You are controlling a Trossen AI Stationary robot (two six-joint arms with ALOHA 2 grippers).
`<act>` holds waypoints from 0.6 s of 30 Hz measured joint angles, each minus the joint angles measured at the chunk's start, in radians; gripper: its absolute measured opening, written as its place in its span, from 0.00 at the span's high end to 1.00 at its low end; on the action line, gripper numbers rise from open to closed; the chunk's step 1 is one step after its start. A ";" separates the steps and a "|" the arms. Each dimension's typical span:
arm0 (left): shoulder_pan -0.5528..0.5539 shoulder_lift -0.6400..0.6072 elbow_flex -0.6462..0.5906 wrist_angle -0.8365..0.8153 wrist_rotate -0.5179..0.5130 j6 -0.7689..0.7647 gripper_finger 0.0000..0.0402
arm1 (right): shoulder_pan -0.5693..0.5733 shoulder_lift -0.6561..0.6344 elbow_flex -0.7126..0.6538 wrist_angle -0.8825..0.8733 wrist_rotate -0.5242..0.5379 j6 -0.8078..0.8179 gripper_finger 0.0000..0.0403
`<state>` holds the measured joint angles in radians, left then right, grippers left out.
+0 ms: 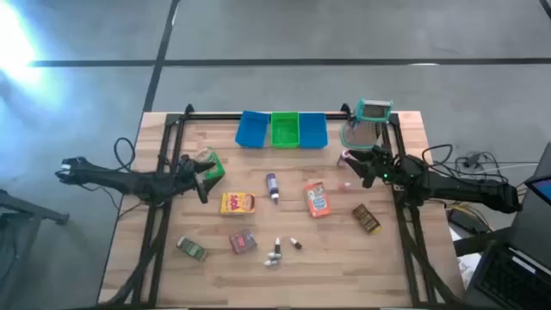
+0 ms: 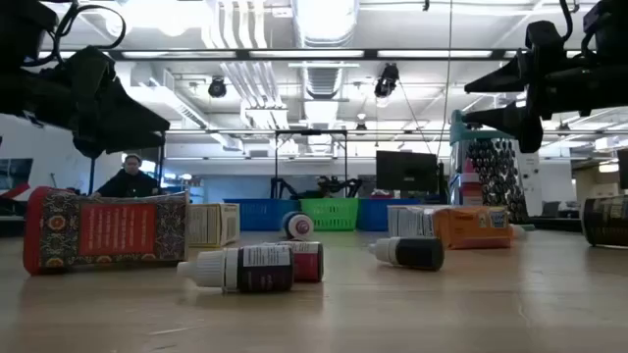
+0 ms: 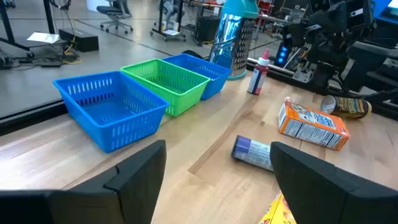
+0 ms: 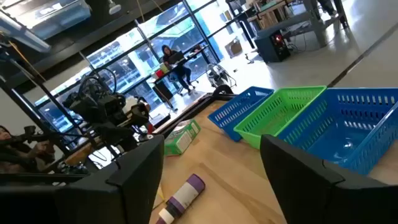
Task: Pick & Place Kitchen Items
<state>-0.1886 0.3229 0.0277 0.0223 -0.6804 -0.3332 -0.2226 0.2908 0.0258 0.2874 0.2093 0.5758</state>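
- Wooden table (image 1: 172, 284): holds all goods.
- Plastic bins, three: blue bin (image 1: 252, 129), green bin (image 1: 285, 129), blue bin (image 1: 312, 130), rowed at the far edge, probably as drop points.
- Metal grater, teal handle (image 1: 370, 120): one, far right.
- Left gripper (image 1: 203, 179), right gripper (image 1: 360, 167): both raised, fingers wide, empty.
- Boxes: yellow-red box (image 1: 238, 203), orange box (image 1: 317, 199), green packet (image 1: 207, 163), scattered mid-table, unsorted.
- Purple bottle (image 1: 272, 185): lying centre; small bottles (image 1: 275, 251) near edge.
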 joint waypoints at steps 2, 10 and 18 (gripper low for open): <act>0.000 0.000 0.000 0.000 0.000 0.000 0.27 | 0.000 0.000 0.000 0.000 0.000 0.000 0.38; 0.000 0.000 0.000 0.000 0.001 0.000 0.27 | 0.000 0.000 0.000 0.000 0.000 0.000 0.42; 0.000 0.000 0.000 0.000 0.001 0.000 0.27 | 0.000 0.000 0.000 0.000 0.000 0.000 0.43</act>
<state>-0.1883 0.3231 0.0277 0.0223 -0.6790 -0.3333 -0.2226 0.2905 0.0261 0.2875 0.2096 0.5755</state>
